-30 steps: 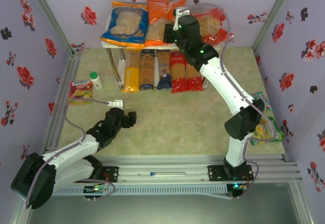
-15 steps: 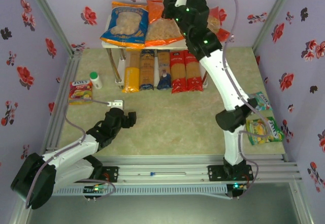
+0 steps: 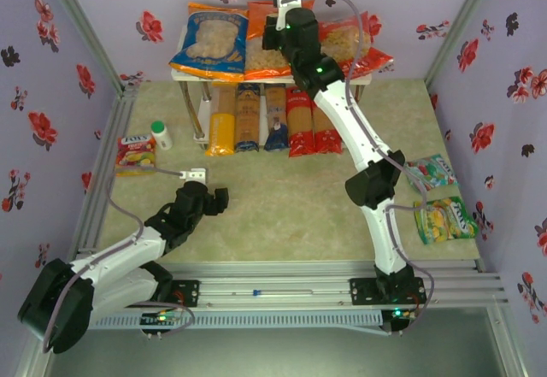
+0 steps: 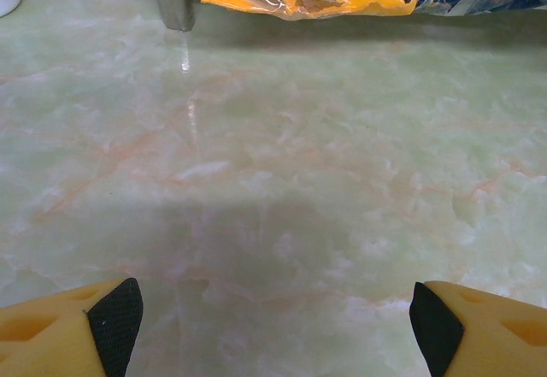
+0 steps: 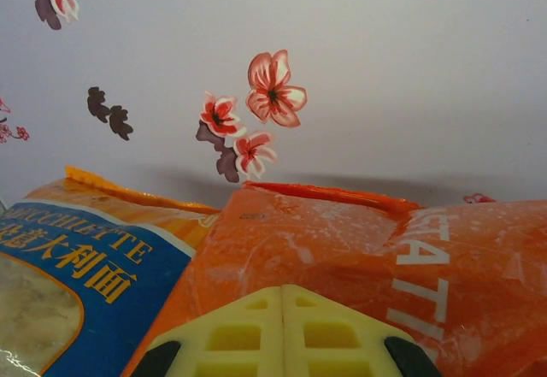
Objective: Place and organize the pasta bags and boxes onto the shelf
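Orange bag (image 5: 359, 257) lies just beneath and beyond the closed right gripper (image 5: 282, 296).

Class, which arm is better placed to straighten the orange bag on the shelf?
Right: the right gripper, shut, is at the orange bag; the left gripper hangs open over table, short of the shelf.

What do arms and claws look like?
The left arm and right arm have white links, black joints, a thin grey cable looped to a white wrist block. Green lights dot the right arm's joints. The left claw has amber fingers with black pads; the right claw is pale yellow with gridded recesses.
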Controlling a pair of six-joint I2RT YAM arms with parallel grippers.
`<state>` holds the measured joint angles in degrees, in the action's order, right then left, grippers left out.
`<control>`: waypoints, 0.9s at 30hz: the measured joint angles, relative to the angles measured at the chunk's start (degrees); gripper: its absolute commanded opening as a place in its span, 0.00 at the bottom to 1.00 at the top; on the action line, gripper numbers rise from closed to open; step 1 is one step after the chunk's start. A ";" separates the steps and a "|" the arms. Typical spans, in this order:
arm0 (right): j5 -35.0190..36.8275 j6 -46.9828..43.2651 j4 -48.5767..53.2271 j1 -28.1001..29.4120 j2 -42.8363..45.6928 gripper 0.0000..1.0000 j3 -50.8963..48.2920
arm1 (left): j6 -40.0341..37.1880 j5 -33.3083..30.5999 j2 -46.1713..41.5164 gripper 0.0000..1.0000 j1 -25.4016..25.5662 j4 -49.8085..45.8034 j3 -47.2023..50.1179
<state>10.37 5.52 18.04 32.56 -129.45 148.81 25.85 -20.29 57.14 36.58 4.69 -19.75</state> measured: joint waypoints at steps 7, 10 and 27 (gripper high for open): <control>-2.14 1.03 1.73 0.07 0.04 0.47 0.31 | 0.00 0.04 1.18 0.88 -0.13 0.22 0.00; -3.61 1.62 -0.11 0.04 1.49 0.49 -2.49 | 0.00 0.22 1.68 0.88 -0.35 0.90 0.00; 0.17 0.11 -11.39 -0.07 29.16 0.57 -29.07 | -0.70 0.35 1.03 0.88 -2.01 3.26 0.90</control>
<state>10.55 5.63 6.66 32.49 -100.29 119.74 25.15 -19.94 58.17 34.57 7.94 -18.85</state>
